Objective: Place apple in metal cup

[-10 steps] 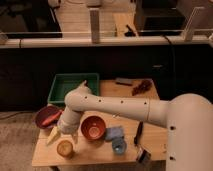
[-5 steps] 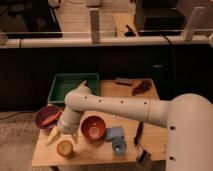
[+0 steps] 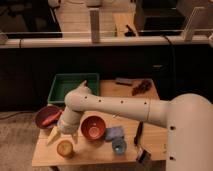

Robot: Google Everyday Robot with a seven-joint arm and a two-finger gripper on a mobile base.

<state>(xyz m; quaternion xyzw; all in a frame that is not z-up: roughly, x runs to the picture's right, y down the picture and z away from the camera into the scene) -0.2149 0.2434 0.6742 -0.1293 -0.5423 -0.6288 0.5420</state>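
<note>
My gripper [image 3: 64,138] hangs at the front left of the wooden table [image 3: 100,152], its two pale fingers [image 3: 52,136] spread apart and pointing down. Just below and between them sits a round yellow-orange thing [image 3: 65,148]; I cannot tell whether it is the apple alone or the apple resting in a cup. A small blue-grey cup [image 3: 119,146] stands to the right, near the front edge. The white arm reaches in from the right and hides part of the table's middle.
An orange bowl [image 3: 93,127] stands right of the gripper. A dark red bowl [image 3: 48,117] with something red in it stands at the left edge. There is a green tray [image 3: 73,86] at the back left, a blue cloth [image 3: 113,133], a black tool [image 3: 138,134] and a dark packet [image 3: 141,87].
</note>
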